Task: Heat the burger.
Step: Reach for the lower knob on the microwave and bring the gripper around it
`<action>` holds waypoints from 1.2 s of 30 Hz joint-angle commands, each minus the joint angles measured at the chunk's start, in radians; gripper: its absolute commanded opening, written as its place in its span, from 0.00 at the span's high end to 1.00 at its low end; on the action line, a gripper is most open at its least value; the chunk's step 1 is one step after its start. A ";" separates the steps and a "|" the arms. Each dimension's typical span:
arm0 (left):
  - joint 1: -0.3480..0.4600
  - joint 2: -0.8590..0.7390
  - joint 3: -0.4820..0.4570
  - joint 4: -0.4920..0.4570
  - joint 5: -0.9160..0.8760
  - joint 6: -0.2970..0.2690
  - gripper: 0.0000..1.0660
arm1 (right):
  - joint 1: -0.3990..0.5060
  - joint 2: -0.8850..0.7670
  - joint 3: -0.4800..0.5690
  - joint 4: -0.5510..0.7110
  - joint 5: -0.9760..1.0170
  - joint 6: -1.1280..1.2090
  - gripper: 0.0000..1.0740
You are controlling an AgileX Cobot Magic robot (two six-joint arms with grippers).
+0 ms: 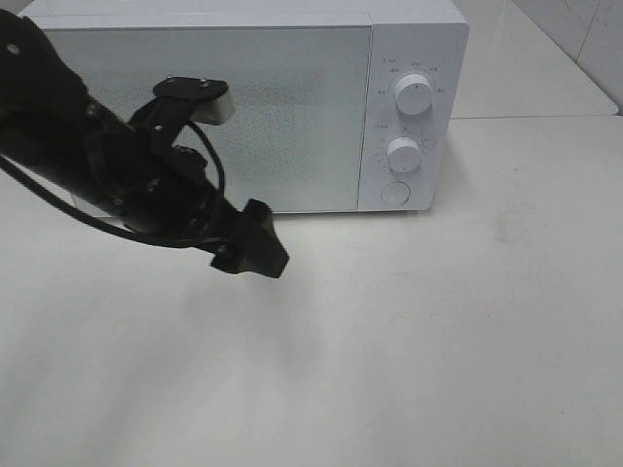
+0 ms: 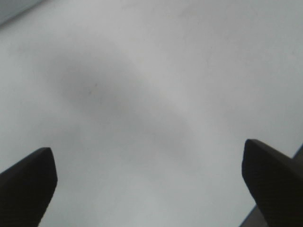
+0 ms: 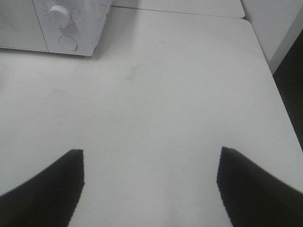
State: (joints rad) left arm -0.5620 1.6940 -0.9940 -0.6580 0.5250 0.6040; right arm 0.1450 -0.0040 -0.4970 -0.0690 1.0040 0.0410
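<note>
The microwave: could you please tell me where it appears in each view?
Exterior high: microwave along the top, door shut.
Left wrist: not clearly in it.
Right wrist: only its control panel and a strip of the door, at the picture's edge.
Shared landmark, exterior and right wrist: its round button.

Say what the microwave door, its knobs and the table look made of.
Microwave door: likely glass or plastic, with a fine dotted mesh pattern behind a smooth pale face. Knobs: glossy white plastic, by their moulded shape. Table: smooth matte white, probably laminate; faint scuffs show.

1 microwave (image 1: 292,117), 2 knobs (image 1: 415,94) (image 1: 404,151), 1 btn (image 1: 394,192).
</note>
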 commanded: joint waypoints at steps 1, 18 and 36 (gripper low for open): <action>0.053 -0.034 0.003 0.024 0.138 -0.004 0.05 | -0.005 -0.027 0.000 -0.001 -0.006 0.001 0.29; 0.490 -0.269 0.002 0.143 0.706 -0.109 0.05 | -0.005 -0.027 0.000 -0.001 -0.006 0.001 0.29; 0.658 -0.685 0.002 0.523 0.706 -0.502 0.05 | -0.005 -0.027 0.000 -0.001 -0.006 0.001 0.29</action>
State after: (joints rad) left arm 0.0950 1.0720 -0.9940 -0.1490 1.2140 0.1280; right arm 0.1450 -0.0040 -0.4970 -0.0690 1.0040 0.0410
